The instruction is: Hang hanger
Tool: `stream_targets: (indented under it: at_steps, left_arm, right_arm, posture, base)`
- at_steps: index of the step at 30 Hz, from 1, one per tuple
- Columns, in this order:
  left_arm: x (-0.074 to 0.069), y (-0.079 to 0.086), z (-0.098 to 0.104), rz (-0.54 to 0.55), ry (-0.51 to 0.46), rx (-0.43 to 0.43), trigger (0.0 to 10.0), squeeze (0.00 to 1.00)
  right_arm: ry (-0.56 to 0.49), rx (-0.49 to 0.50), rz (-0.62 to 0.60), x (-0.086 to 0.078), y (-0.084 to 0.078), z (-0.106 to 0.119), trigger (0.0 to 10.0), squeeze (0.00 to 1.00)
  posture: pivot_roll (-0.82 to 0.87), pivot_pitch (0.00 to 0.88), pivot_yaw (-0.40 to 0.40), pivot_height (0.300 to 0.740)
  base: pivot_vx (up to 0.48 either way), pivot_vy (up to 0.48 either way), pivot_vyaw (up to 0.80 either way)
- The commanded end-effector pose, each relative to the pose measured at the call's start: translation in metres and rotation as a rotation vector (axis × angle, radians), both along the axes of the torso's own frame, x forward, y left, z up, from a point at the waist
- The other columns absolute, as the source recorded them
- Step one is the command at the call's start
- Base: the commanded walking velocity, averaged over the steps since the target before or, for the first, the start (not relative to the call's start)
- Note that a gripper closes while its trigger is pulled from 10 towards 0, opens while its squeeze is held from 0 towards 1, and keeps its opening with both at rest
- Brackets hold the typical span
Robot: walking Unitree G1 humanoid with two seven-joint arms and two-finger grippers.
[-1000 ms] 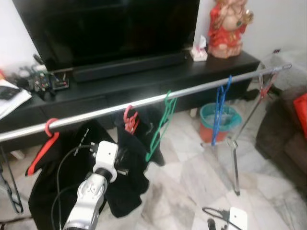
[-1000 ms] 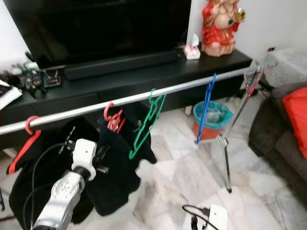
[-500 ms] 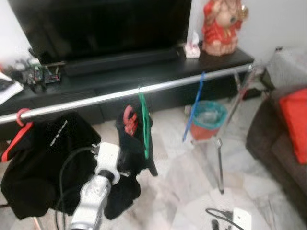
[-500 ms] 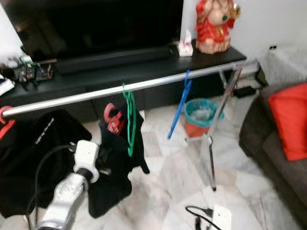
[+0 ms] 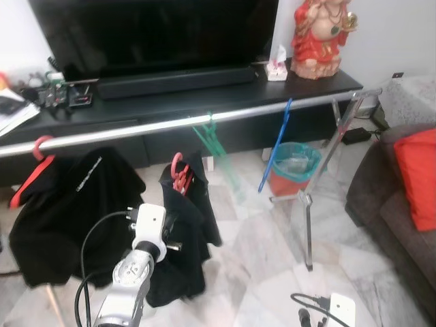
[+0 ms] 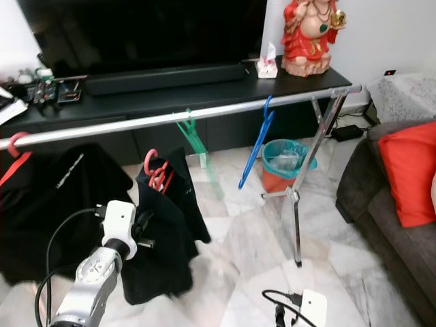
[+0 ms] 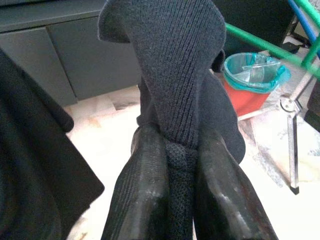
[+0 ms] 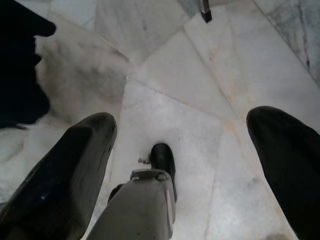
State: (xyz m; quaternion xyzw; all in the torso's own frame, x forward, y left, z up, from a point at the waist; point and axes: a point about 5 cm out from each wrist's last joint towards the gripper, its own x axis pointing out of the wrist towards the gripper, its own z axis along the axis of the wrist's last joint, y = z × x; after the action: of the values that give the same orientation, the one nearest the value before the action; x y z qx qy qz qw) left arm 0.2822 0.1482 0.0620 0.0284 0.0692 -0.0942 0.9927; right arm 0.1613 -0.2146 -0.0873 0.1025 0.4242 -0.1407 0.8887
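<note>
left claw (image 7: 180,200) pinching black knit garment (image 7: 170,80) on red hanger (image 5: 178,176).
teal bin (image 5: 295,165) holds clear plastic; right claw (image 8: 185,170) spread wide.

hangers (image 5: 275,146) on rail (image 5: 204,121), bin (image 5: 295,166) behind

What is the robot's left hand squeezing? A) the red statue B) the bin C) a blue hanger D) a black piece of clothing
D: in the left wrist view the two black fingers of the left gripper are pinched shut on the black knitted clothing, which hangs on a red hanger below the silver rail.
</note>
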Motion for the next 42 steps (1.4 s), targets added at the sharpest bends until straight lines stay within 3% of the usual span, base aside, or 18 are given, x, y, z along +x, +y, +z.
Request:
stream_targets:
  at_steps: [1,26,33,39,40,41,42]
  left_arm:
    - [0.003,0.001,0.007,0.005,-0.029,-0.022,10.0,0.0]
    - [0.004,-0.001,0.008,-0.01,-0.026,-0.03,10.0,0.0]
    - [0.005,-0.006,0.011,-0.079,-0.035,-0.024,10.0,0.0]
    - [0.007,-0.02,0.018,-0.242,-0.035,-0.006,10.0,0.0]
    - [0.006,-0.026,0.02,-0.306,-0.035,0.001,10.0,0.0]
    - [0.006,-0.026,0.02,-0.306,-0.035,0.001,10.0,0.0]
    - [0.006,-0.03,0.021,-0.355,-0.032,0.014,10.0,0.0]
  right_arm:
    - [0.012,0.005,-0.01,-0.004,-0.001,-0.002,10.0,0.0]
    - [-0.014,0.008,-0.015,-0.002,-0.002,0.0,10.0,0.0]
    - [-0.067,-0.003,-0.013,0.002,-0.002,0.003,10.0,0.0]
    - [-0.14,-0.05,0.009,0.007,-0.002,0.009,10.0,0.0]
    - [-0.2,-0.129,0.074,0.028,-0.007,0.021,10.0,0.0]
    - [-0.2,-0.129,0.074,0.028,-0.007,0.021,10.0,0.0]
    - [-0.309,-0.164,0.095,0.059,-0.012,0.042,10.0,0.0]
  posture:
    - [0.05,0.0,0.011,0.74]
    - [0.05,0.0,0.008,0.74]
    - [0.05,0.0,0.012,0.74]
    - [0.03,0.0,0.023,0.74]
    - [0.03,0.0,0.027,0.74]
    - [0.03,0.0,0.027,0.74]
    - [0.02,0.0,0.035,0.74]
  base:
    - [-0.315,0.0,0.0]
    - [-0.316,0.0,0.0]
    - [-0.118,0.0,0.0]
    - [0.0,0.0,0.0]
    - [0.0,0.0,0.0]
    - [0.0,0.0,0.0]
    - [0.0,0.0,0.0]
